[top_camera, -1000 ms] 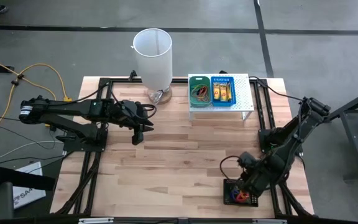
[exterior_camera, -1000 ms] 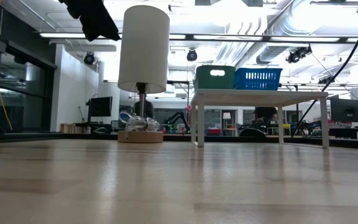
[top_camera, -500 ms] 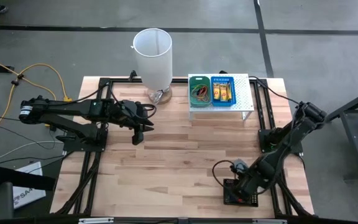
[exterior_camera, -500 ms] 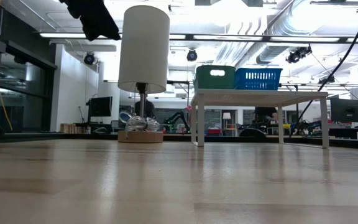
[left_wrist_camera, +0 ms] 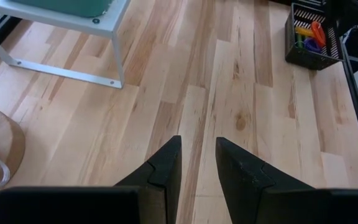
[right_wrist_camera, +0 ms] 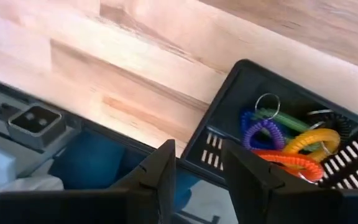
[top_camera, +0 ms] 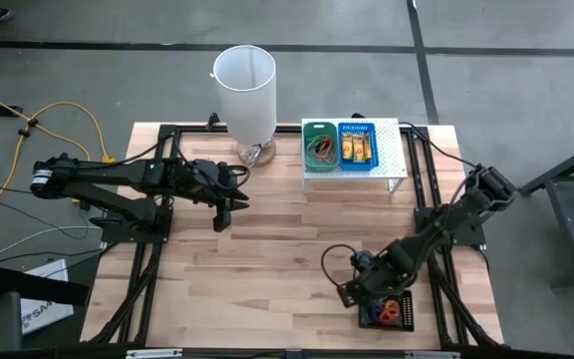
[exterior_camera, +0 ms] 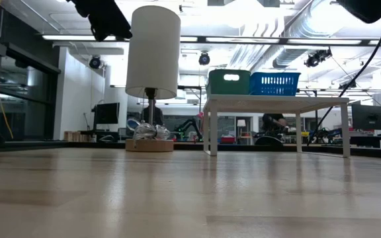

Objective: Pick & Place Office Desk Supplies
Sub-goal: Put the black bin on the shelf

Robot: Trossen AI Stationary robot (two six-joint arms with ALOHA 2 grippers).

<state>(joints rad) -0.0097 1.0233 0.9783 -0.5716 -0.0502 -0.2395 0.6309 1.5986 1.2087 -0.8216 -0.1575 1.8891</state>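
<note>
Lying in the black tray (right_wrist_camera: 229, 118) at the near right corner of the surface (top_camera: 287, 249), we see coiled loops (right_wrist_camera: 278, 134) in blue, purple, green, orange and red, some on metal rings, all tangled together. More supplies sit well apart from there, in the green tray (top_camera: 318, 146) and blue tray (top_camera: 358, 145) on the small white stand (top_camera: 392, 165) at the far side: thin bands in the green one, yellow packets in the blue one.

Our right fingers (right_wrist_camera: 194, 168) hang over the black tray's inner corner, a gap showing between them and nothing in it. That placement is our main worry: a descent from here could catch the tray wall, tipping or shoving the tray. We also judge that the loops, being interlocked, may come up in a bunch, or stretch and spring free halfway to the stand.

Our left fingers (left_wrist_camera: 197, 171) wait apart and empty above bare wood, near the tall white cylinder (top_camera: 244, 92). A careless swing on that side could knock the cylinder over.
</note>
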